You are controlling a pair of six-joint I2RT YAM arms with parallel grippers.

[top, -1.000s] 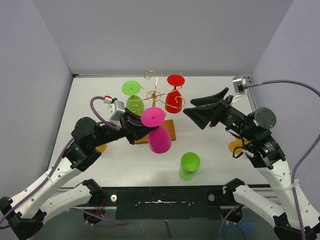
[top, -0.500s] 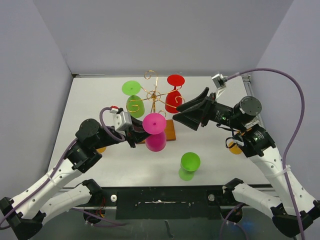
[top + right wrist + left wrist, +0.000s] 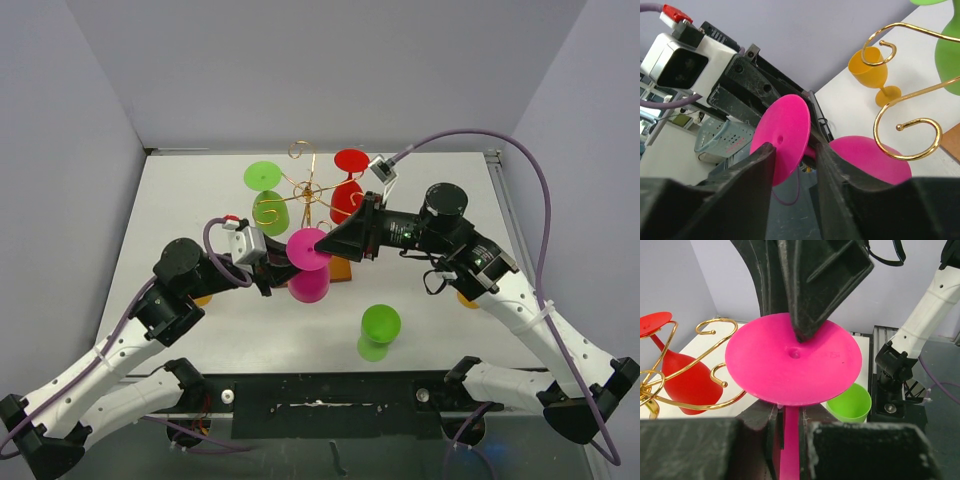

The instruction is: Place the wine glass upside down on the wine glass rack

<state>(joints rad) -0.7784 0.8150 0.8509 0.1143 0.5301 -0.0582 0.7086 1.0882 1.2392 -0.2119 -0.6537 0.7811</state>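
The pink wine glass [image 3: 309,285] hangs upside down, foot up, just in front of the wine glass rack [image 3: 310,190]. My left gripper [image 3: 280,268] is shut on its stem right under the foot [image 3: 793,360]. My right gripper [image 3: 322,245] reaches in from the right. Its jaws are partly closed and straddle the foot's rim [image 3: 782,135]. One of its fingertips [image 3: 801,335] touches the top of the foot near the centre, and the other finger passes beneath. The rack's gold scrolls [image 3: 910,120] curl close to the pink bowl.
A green glass [image 3: 265,195] and a red glass [image 3: 349,190] hang upside down on the rack, whose wooden base [image 3: 342,262] lies beneath. Another green glass [image 3: 378,330] is on the table in front. Orange glasses sit at the left [image 3: 205,297] and right [image 3: 468,295].
My right arm swung left from the right side to the pink foot and its jaws narrowed around it. The left arm lowered the glass slightly.
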